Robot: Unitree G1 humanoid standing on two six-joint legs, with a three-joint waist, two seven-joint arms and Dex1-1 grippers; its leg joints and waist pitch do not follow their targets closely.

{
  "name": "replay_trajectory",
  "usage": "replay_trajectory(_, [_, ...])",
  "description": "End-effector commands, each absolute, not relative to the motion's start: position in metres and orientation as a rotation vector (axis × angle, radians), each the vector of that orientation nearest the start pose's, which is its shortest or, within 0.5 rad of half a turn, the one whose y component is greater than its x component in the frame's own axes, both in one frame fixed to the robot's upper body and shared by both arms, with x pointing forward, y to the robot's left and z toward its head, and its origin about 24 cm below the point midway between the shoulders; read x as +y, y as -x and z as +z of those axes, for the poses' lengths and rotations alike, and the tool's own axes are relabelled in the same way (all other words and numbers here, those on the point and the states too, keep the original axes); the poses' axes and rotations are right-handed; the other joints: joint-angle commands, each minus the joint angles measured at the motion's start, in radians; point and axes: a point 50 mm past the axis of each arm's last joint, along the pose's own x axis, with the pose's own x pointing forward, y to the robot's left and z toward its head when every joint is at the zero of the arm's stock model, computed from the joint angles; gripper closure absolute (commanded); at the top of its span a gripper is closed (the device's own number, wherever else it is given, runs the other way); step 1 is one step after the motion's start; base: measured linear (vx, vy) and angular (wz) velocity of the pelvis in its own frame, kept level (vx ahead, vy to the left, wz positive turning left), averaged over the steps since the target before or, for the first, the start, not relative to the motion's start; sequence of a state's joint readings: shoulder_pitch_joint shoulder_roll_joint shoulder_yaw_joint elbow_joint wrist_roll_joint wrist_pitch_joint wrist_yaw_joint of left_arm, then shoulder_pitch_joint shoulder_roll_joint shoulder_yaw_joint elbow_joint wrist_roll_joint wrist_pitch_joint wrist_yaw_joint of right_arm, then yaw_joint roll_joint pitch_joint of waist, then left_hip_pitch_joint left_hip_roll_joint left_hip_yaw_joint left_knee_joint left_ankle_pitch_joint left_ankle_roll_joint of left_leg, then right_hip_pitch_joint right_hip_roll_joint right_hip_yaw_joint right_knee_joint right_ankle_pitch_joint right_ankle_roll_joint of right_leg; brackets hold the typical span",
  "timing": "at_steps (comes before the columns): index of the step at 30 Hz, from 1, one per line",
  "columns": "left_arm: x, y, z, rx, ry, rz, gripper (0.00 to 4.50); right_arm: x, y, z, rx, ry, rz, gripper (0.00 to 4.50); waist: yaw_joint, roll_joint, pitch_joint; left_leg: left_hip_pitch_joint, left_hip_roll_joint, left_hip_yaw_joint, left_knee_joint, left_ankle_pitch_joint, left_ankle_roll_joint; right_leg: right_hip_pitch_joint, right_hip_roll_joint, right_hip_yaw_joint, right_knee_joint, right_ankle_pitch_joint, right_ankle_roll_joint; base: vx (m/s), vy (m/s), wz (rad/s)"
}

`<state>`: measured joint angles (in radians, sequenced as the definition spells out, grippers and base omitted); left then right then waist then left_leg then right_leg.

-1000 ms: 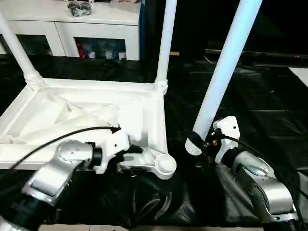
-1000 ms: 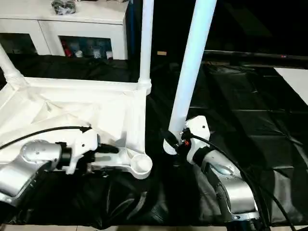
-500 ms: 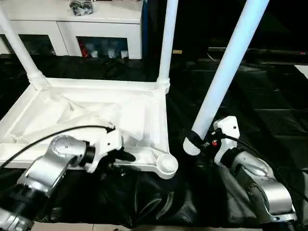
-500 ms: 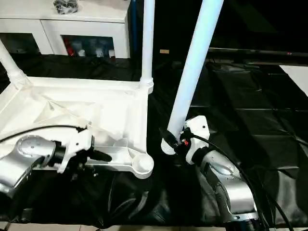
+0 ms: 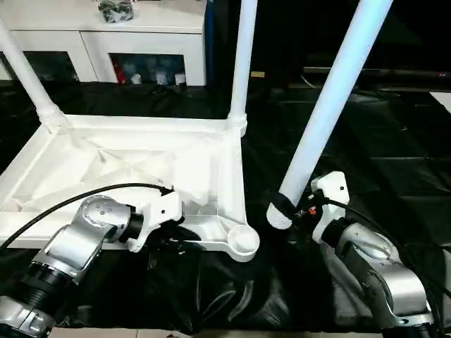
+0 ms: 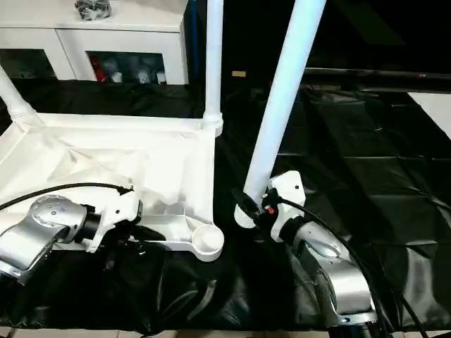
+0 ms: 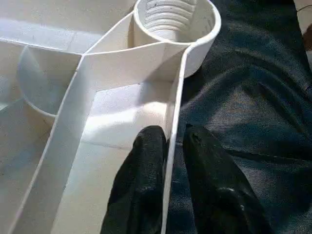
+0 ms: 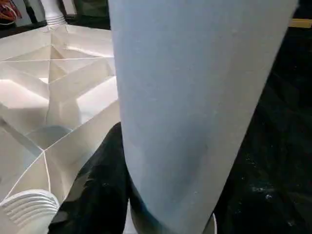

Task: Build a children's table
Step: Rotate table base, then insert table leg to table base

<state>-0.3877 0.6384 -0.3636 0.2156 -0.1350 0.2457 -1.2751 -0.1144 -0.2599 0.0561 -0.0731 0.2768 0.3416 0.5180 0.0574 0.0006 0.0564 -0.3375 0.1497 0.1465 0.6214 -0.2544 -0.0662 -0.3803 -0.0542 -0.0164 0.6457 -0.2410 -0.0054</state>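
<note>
Table top (image 5: 134, 169) lies upside down on black sheet (image 5: 394, 155), centre-left – hard white plastic, X-ribbed, thin rim, looks light & stiff. Two legs (image 5: 242, 63) stand in far sockets, 11 & 12 o'clock. Near socket (image 7: 174, 19) empty, threaded inside. Left gripper (image 7: 168, 146) closing on rim wall – thin edge, one finger each side. Right gripper (image 6: 255, 209) grips third leg (image 6: 282, 105) near flared end, 3 o'clock of socket; smooth tube, prob. slippery, top-heavy – hold low.

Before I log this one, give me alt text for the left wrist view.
The left gripper is closing on the thin side wall of the upturned white table top, one black finger on each side. Just beyond is an empty threaded corner socket, with black sheeting alongside.
</note>
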Motion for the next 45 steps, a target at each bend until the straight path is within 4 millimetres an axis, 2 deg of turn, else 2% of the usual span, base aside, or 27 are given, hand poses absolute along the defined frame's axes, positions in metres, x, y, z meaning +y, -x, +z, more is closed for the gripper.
replay_trajectory(1, [0.171, -0.272, 0.058, 0.560, -0.415, -1.420, 3.84, -0.145, -0.265, 0.066, 0.152, -0.031, 0.650, 2.62, 0.001, 0.010, -0.055, -0.008, 0.065, -0.015, -0.084, -0.020, 0.021, 0.052, -0.084, 0.047, -0.068, 0.063, -0.273, 0.000, 0.000, 0.00])
replay_trajectory(6, [0.171, -0.269, 0.053, 0.596, -0.416, -1.413, 4.08, -0.143, -0.268, 0.067, 0.151, -0.026, 0.666, 2.62, 0.000, 0.009, -0.056, -0.008, 0.065, -0.015, -0.082, -0.002, 0.031, 0.051, -0.084, 0.047, -0.066, 0.083, -0.278, 0.000, 0.000, 0.00])
replay_trajectory(7, [0.171, -0.269, 0.053, 0.600, -0.417, -1.409, 4.21, -0.142, -0.268, 0.068, 0.149, -0.026, 0.666, 2.62, -0.001, 0.000, -0.055, -0.008, 0.065, -0.013, -0.083, -0.002, 0.034, 0.051, -0.083, 0.047, -0.067, 0.083, -0.277, 0.000, 0.000, 0.00])
replay_trajectory(9, [0.172, -0.269, 0.050, 0.621, -0.429, -1.371, 4.42, -0.140, -0.272, 0.072, 0.137, -0.042, 0.668, 2.62, 0.000, 0.004, -0.054, -0.009, 0.066, -0.014, -0.084, -0.001, 0.035, 0.051, -0.084, 0.047, -0.066, 0.074, -0.276, 0.000, 0.000, 0.00])
replay_trajectory(10, [0.172, -0.271, 0.048, 0.640, -0.442, -1.322, 4.42, -0.139, -0.275, 0.076, 0.139, -0.069, 0.662, 2.62, -0.002, 0.002, -0.054, -0.009, 0.066, -0.015, -0.085, -0.006, 0.035, 0.051, -0.085, 0.046, -0.067, 0.065, -0.275, 0.000, 0.000, 0.00])
replay_trajectory(14, [0.166, -0.278, 0.048, 0.633, -0.414, -1.210, 4.50, -0.135, -0.280, 0.083, 0.144, -0.116, 0.670, 2.62, -0.008, 0.003, -0.052, -0.010, 0.066, -0.014, -0.084, -0.011, 0.029, 0.053, -0.086, 0.048, -0.070, 0.038, -0.279, 0.000, 0.000, 0.00])
replay_trajectory(16, [0.147, -0.292, 0.056, 0.559, -0.333, -1.089, 4.50, -0.130, -0.288, 0.089, 0.152, -0.081, 0.713, 2.62, -0.012, -0.008, -0.055, -0.009, 0.065, -0.010, -0.079, 0.012, 0.031, 0.054, -0.084, 0.046, -0.069, 0.061, -0.291, 0.000, 0.000, 0.00])
replay_trajectory(19, [0.133, -0.297, 0.060, 0.528, -0.294, -1.042, 4.50, -0.125, -0.294, 0.092, 0.159, -0.070, 0.738, 2.62, -0.011, -0.009, -0.058, -0.017, 0.062, -0.011, -0.076, 0.050, 0.044, 0.060, -0.085, 0.047, -0.065, 0.092, -0.290, 0.000, 0.000, 0.00])
replay_trajectory(20, [0.127, -0.297, 0.061, 0.517, -0.293, -1.045, 4.50, -0.123, -0.297, 0.092, 0.165, -0.062, 0.748, 2.62, -0.017, -0.019, -0.059, -0.020, 0.060, -0.011, -0.075, 0.061, 0.053, 0.062, -0.083, 0.046, -0.064, 0.114, -0.290, 0.000, 0.000, 0.00])
replay_trajectory(22, [0.122, -0.296, 0.061, 0.510, -0.295, -1.056, 4.50, -0.120, -0.299, 0.092, 0.174, -0.054, 0.763, 2.62, -0.016, -0.016, -0.061, -0.019, 0.058, -0.009, -0.070, 0.084, 0.071, 0.062, -0.083, 0.047, -0.063, 0.142, -0.291, 0.000, 0.000, 0.00])
replay_trajectory(23, [0.119, -0.296, 0.060, 0.513, -0.295, -1.062, 4.50, -0.119, -0.300, 0.092, 0.184, -0.046, 0.776, 2.62, -0.016, -0.023, -0.061, -0.019, 0.058, -0.007, -0.070, 0.092, 0.083, 0.060, -0.081, 0.047, -0.064, 0.151, -0.290, 0.000, 0.000, 0.00])
replay_trajectory(25, [0.113, -0.295, 0.059, 0.512, -0.305, -1.066, 4.50, -0.116, -0.305, 0.091, 0.204, -0.021, 0.806, 2.62, -0.012, -0.017, -0.061, -0.016, 0.062, -0.008, -0.070, 0.096, 0.097, 0.056, -0.083, 0.044, -0.063, 0.137, -0.296, 0.000, 0.000, 0.00])
replay_trajectory(27, [0.112, -0.294, 0.058, 0.515, -0.315, -1.075, 4.50, -0.116, -0.308, 0.091, 0.205, -0.002, 0.807, 2.62, -0.010, -0.020, -0.062, -0.016, 0.063, -0.007, -0.070, 0.101, 0.101, 0.056, -0.083, 0.044, -0.061, 0.133, -0.296, 0.000, 0.000, 0.00])
replay_trajectory(30, [0.111, -0.293, 0.058, 0.523, -0.330, -1.084, 4.50, -0.116, -0.313, 0.090, 0.216, 0.018, 0.804, 2.62, -0.011, -0.018, -0.061, -0.014, 0.065, -0.007, -0.070, 0.097, 0.101, 0.052, -0.084, 0.043, -0.062, 0.115, -0.299, 0.000, 0.000, 0.00])
replay_trajectory(31, [0.111, -0.292, 0.058, 0.521, -0.338, -1.086, 4.50, -0.116, -0.315, 0.090, 0.220, 0.026, 0.804, 2.62, -0.013, -0.030, -0.062, -0.016, 0.064, -0.005, -0.069, 0.103, 0.103, 0.054, -0.083, 0.043, -0.062, 0.123, -0.298, 0.000, 0.000, 0.00])
replay_trajectory(32, [0.111, -0.292, 0.059, 0.514, -0.348, -1.095, 4.50, -0.116, -0.318, 0.089, 0.224, 0.036, 0.805, 2.62, -0.009, -0.024, -0.062, -0.016, 0.064, -0.005, -0.068, 0.113, 0.106, 0.053, -0.085, 0.043, -0.060, 0.132, -0.299, 0.000, 0.000, 0.00])
replay_trajectory(34, [0.111, -0.292, 0.060, 0.512, -0.350, -1.099, 4.50, -0.117, -0.320, 0.089, 0.229, 0.043, 0.804, 2.62, -0.011, -0.031, -0.063, -0.017, 0.065, -0.004, -0.068, 0.117, 0.111, 0.053, -0.085, 0.041, -0.058, 0.142, -0.301, 0.000, 0.000, 0.00])
replay_trajectory(36, [0.112, -0.292, 0.060, 0.513, -0.351, -1.099, 4.50, -0.118, -0.322, 0.087, 0.238, 0.055, 0.802, 2.62, -0.011, -0.030, -0.062, -0.017, 0.065, -0.004, -0.067, 0.125, 0.114, 0.053, -0.084, 0.042, -0.057, 0.150, -0.303, 0.000, 0.000, 0.00])
replay_trajectory(37, [0.112, -0.292, 0.060, 0.513, -0.351, -1.099, 4.50, -0.119, -0.323, 0.087, 0.241, 0.061, 0.801, 2.62, -0.011, -0.034, -0.062, -0.017, 0.065, -0.003, -0.067, 0.125, 0.115, 0.053, -0.085, 0.041, -0.057, 0.150, -0.304, 0.000, 0.000, 0.00])
replay_trajectory(40, [0.112, -0.293, 0.062, 0.507, -0.341, -1.101, 4.50, -0.121, -0.325, 0.085, 0.251, 0.062, 0.795, 2.62, -0.012, -0.036, -0.060, -0.015, 0.066, -0.003, -0.068, 0.108, 0.112, 0.052, -0.086, 0.041, -0.059, 0.124, -0.307, 0.000, 0.000, 0.00])
replay_trajectory(45, [0.111, -0.294, 0.063, 0.497, -0.329, -1.097, 4.50, -0.123, -0.324, 0.078, 0.276, 0.028, 0.800, 2.62, -0.012, -0.036, -0.061, -0.016, 0.066, -0.003, -0.068, 0.110, 0.113, 0.053, -0.086, 0.042, -0.058, 0.131, -0.309, 0.000, 0.000, 0.00])
